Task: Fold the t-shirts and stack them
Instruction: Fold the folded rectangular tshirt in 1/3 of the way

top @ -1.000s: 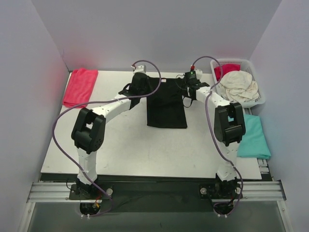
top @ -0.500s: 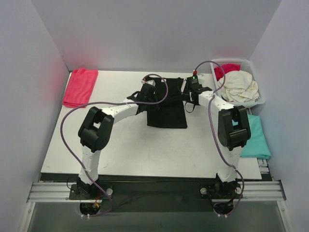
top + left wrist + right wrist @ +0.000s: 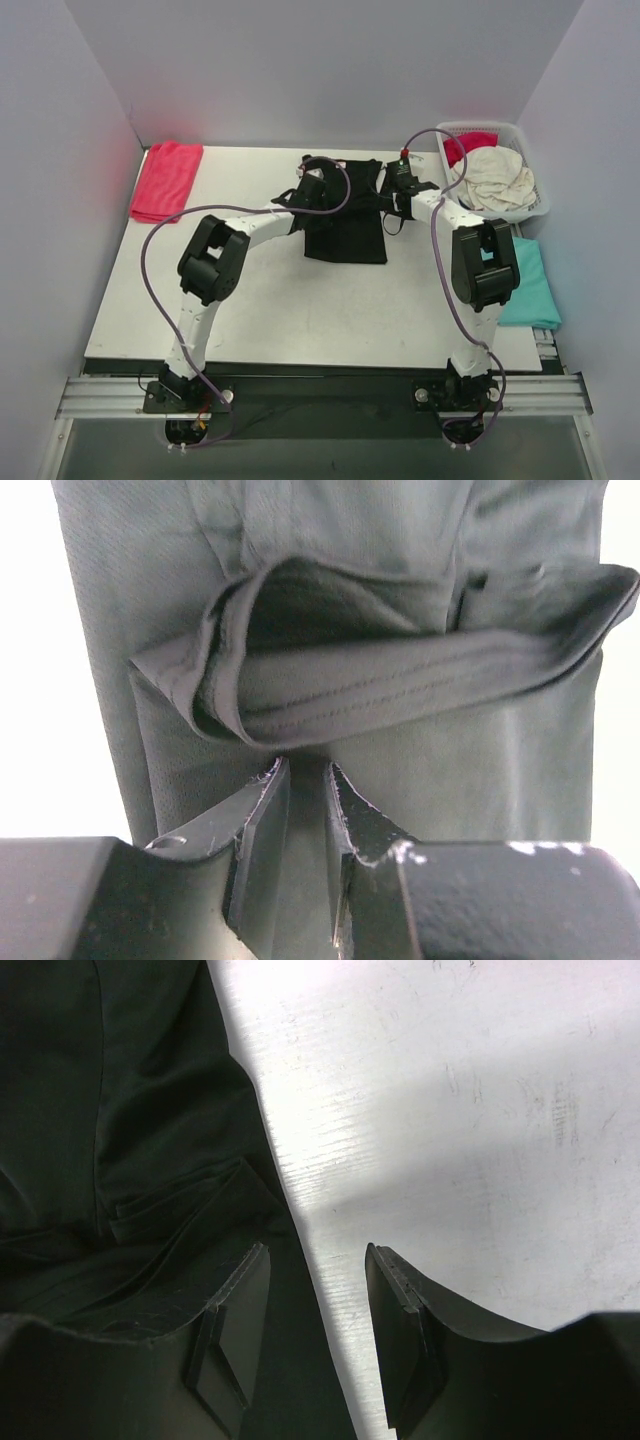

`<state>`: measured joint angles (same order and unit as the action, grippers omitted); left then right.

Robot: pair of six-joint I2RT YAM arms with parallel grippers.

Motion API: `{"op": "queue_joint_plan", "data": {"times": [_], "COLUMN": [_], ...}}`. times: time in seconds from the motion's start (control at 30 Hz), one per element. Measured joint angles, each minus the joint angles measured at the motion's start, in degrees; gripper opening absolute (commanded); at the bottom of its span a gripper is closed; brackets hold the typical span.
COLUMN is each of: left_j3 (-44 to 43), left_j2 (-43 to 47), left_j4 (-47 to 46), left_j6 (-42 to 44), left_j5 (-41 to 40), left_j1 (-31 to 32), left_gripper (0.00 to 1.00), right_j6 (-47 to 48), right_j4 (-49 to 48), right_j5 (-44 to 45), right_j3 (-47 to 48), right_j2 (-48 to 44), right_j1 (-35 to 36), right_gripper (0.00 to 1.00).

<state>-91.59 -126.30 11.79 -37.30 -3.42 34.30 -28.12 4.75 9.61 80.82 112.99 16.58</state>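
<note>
My arms reach over the black t-shirt [image 3: 345,238] on the white worktop [image 3: 300,310]. My left hand [image 3: 305,768] is nearly closed at a fold, grip unclear. My right hand [image 3: 317,1252] is open and empty.

The plain black t-shirt [image 3: 345,215] lies by the white tabletop's [image 3: 300,300] far edge. A red t-shirt [image 3: 166,180] sits at the far left corner and a teal t-shirt [image 3: 525,285] at the right edge. The white lattice basket [image 3: 545,205] holds a cream t-shirt [image 3: 497,178] and a second red t-shirt [image 3: 468,146]. The left arm [image 3: 255,225] and right arm [image 3: 445,205] are white with black joints, and the 2 cables [image 3: 143,275] are purple.
</note>
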Motion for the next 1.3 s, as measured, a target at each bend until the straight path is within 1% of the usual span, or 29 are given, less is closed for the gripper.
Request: {"op": "queue_joint_plan", "data": {"times": [0.23, 0.43, 0.57, 0.63, 0.73, 0.9, 1.0, 1.07, 1.17, 1.3], "left_j3": [-12.8, -17.4, -23.6, -24.9, -21.4, -5.6, 1.2, 5.3, 10.9, 18.3], "left_j2": [-6.9, -9.4, -13.5, -14.6, -13.5, -5.0, 1.0, 5.2, 10.4, 14.0], "left_j4": [0.9, 0.0, 0.1, 0.0, -1.8, -5.8, -6.8, -8.7, -12.5, -17.0], "left_j6": [1.6, 3.1, 4.0, 4.3, 5.0, 6.0, 6.3, 5.9, 3.9, 1.0], "left_j5": [-3.1, -5.7, -6.4, -6.5, -7.0, -7.6, -7.2, -5.8, -1.2, 4.1], "left_j1": [-1.9, -3.4, -4.2, -4.5, -5.0, -5.3, -5.4, -5.6, -6.5, -8.8], "left_gripper": [0.32, 0.32, 0.32, 0.32, 0.33, 0.34, 0.36, 0.36, 0.36, 0.36], "right_j6": [-0.2, -0.2, -0.2, -0.2, -0.2, -0.1, -0.2, -0.2, -0.2, -0.2], "right_j4": [-0.3, -0.5, -0.6, -0.7, -0.7, -0.5, -0.7, -1.1, -1.7, -3.2], "right_j5": [0.0, -0.1, -0.7, -1.1, -1.6, -2.4, -3.0, -3.5, -4.3, -5.7], "right_j3": [-0.1, -1.0, -1.7, -2.5, -4.8, -10.2, -14.0, -16.8, -21.3, -26.9], "right_j2": [0.0, 0.0, 0.0, -0.3, -1.8, -8.3, -12.9, -15.1, -17.1, -17.9], "right_j1": [0.0, 0.0, 0.0, 0.0, 0.3, 1.0, 1.9, 2.7, 4.2, 5.6], "right_gripper": [0.43, 0.43, 0.43, 0.43, 0.44, 0.44, 0.44, 0.44, 0.44, 0.44]}}
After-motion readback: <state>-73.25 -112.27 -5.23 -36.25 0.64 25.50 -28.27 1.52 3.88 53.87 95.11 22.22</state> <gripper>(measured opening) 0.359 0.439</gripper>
